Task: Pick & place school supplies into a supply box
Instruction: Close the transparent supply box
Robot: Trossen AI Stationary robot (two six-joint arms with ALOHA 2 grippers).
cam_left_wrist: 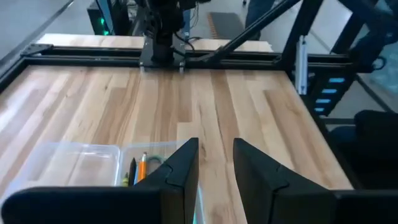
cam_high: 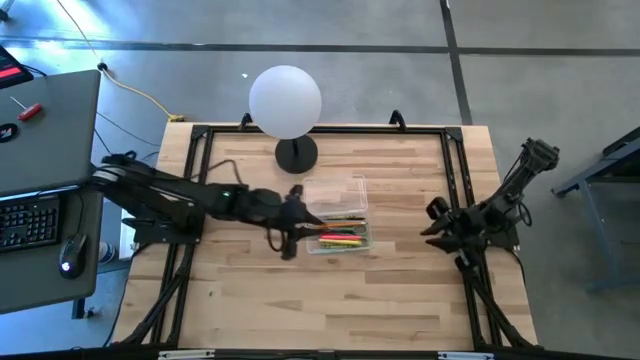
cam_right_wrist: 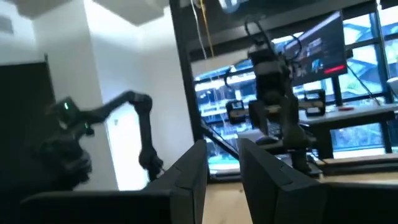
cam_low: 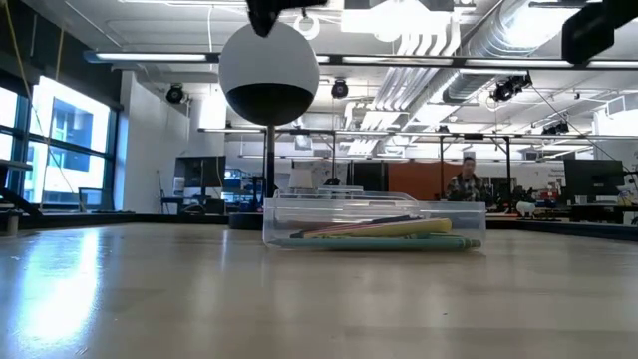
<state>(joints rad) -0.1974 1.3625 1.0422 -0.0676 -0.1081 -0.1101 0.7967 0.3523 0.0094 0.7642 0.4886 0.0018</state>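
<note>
Globe lamp (cam_high: 286,101) stands behind supply box (cam_high: 337,214).

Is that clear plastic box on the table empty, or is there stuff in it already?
Not empty. The clear box holds several pens and pencils lying flat, seen from above and from the table-level view.

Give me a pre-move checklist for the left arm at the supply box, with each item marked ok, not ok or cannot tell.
1. Pens and pencils lie inside the supply box: ok.
2. Left gripper open and holding nothing: ok.
3. Left gripper raised off the wooden table, beside the box's left edge: ok.
4. Right gripper parked well away from the box, at the table's right side: ok.
5. Globe lamp stands behind the box, out of the left arm's way: ok.
6. All supplies already packed, scissors included: cannot tell.
</note>
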